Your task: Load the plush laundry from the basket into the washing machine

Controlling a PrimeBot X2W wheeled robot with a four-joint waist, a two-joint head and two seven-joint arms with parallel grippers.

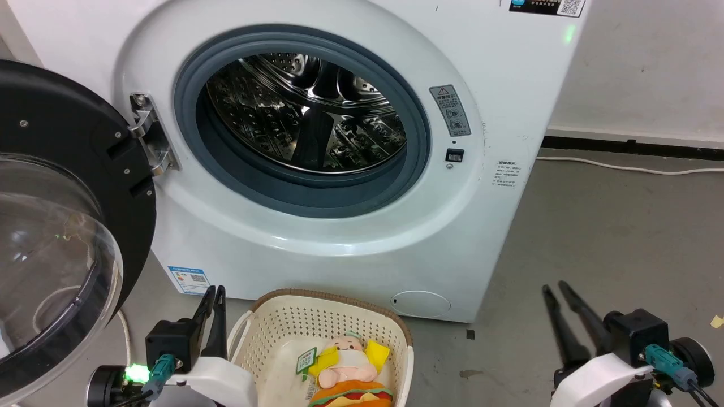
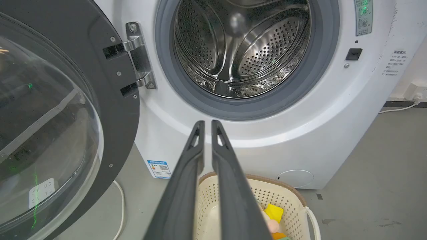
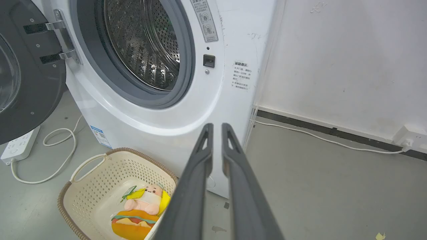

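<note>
The white washing machine (image 1: pixel 350 249) stands before me, its steel drum (image 1: pixel 305 113) showing nothing inside. Its round glass door (image 1: pixel 56 226) hangs swung wide to the left. On the floor in front sits the cream basket (image 1: pixel 317 295). Inside lies the plush laundry (image 1: pixel 348 367), a pink figure with yellow sleeves on an orange bun, also seen from the right wrist (image 3: pixel 140 213). My left gripper (image 1: pixel 216 289) stands just left of the basket, shut and holding nothing (image 2: pixel 207 122). My right gripper (image 1: pixel 554 287) is well to the basket's right, slightly open, nothing in it (image 3: pixel 217 125).
The open door blocks the left side. A white power strip (image 3: pixel 18 145) and looped cable lie on the floor under it. A white wall and a thin cable (image 1: pixel 622 167) run along the right. Bare grey floor (image 1: pixel 594 243) stretches right of the machine.
</note>
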